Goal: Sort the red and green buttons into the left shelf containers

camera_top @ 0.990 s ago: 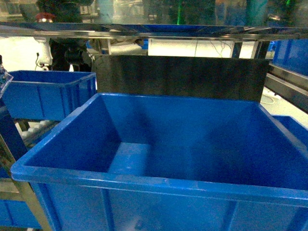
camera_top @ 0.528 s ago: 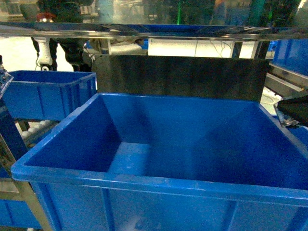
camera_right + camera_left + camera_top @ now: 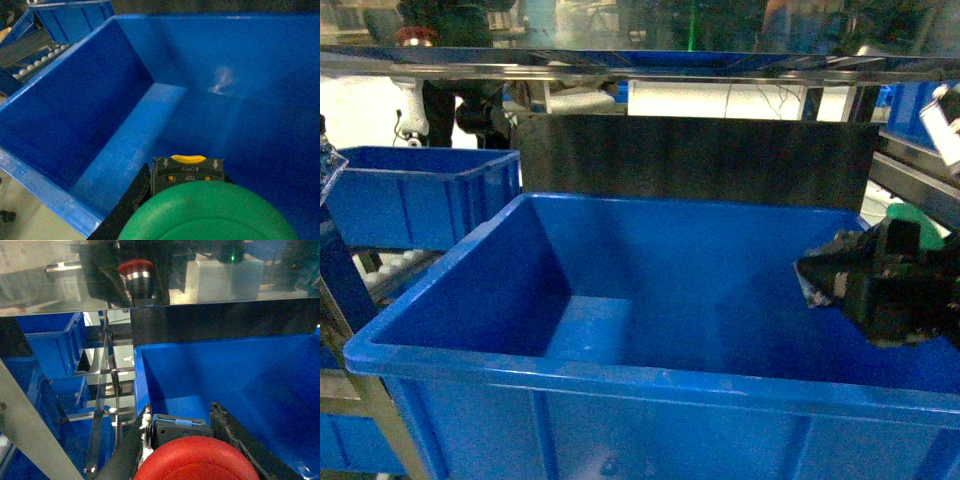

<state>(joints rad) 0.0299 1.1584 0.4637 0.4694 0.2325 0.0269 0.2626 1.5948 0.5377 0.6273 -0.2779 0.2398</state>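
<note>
In the left wrist view the red button, wide red cap on a dark body, sits between the fingers of my left gripper, which is shut on it. It hangs just outside the left rim of the big blue container. My right gripper is shut on the green button, held above the inside of that same container. From the head camera the right gripper reaches in from the right over the container, and a bit of green cap shows. The left gripper is not visible there.
A second blue container stands further left on roller rails. A shiny metal shelf runs overhead and mirrors the red cap. A dark panel backs the big container. A slanted metal post stands at the near left.
My right gripper has come in from the right edge of the head view and now hangs over the right side of the big container. The containers have not moved.
</note>
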